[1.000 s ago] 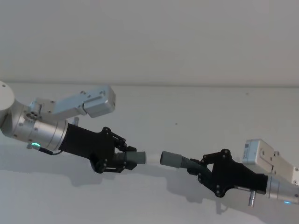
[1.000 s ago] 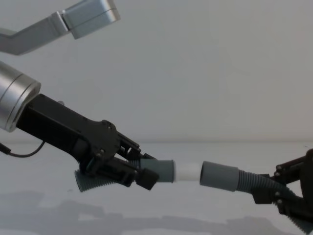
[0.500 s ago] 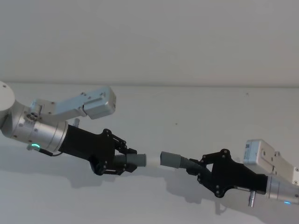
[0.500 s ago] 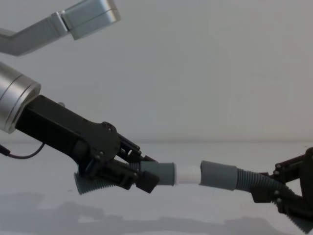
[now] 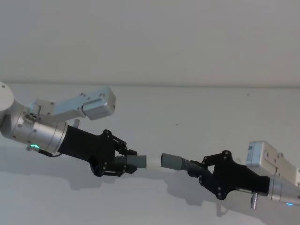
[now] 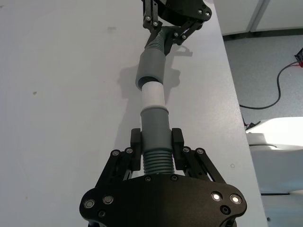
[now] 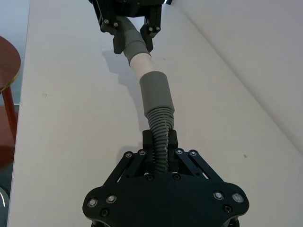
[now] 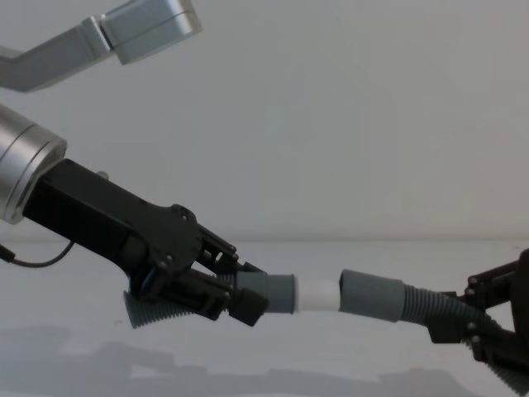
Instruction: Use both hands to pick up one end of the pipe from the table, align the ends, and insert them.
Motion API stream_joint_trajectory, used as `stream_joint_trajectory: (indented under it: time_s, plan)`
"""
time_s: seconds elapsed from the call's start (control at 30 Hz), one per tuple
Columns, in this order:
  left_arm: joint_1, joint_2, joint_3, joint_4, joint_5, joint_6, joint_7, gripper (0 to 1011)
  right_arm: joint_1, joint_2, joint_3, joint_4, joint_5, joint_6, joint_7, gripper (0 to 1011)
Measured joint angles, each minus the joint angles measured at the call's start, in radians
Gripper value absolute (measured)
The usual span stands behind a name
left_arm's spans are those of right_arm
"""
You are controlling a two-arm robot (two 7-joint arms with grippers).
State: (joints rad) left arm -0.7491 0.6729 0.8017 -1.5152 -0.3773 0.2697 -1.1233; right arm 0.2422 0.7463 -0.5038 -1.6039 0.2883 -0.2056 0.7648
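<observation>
Gripping one pipe piece each, your left gripper (image 5: pixel 123 161) and right gripper (image 5: pixel 196 170) hold white spigot (image 8: pixel 318 295) at grey cuff (image 8: pixel 370 294).

There were two grippers: the left gripper (image 5: pixel 123 159) and the right gripper (image 5: pixel 200 172), each clamped on one pipe piece. There were two pipe pieces, the left pipe piece (image 5: pixel 133 162) and the right pipe piece (image 5: pixel 177 162). One white spigot (image 5: pixel 152 161) stuck out between two grey cuffs. One white table (image 5: pixel 197 112) lay under them. One wooden stool (image 7: pixel 7 90) stood beside the table.
</observation>
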Motion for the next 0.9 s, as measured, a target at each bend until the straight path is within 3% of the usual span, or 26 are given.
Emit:
stream_joint_trajectory:
  time_s: [0.9]
  plan:
    - [-0.006, 0.020, 0.016, -0.006, -0.026, -0.030, -0.018, 361, 0.008, 0.002, -0.007, 0.005, -0.007, 0.000, 0.005, 141]
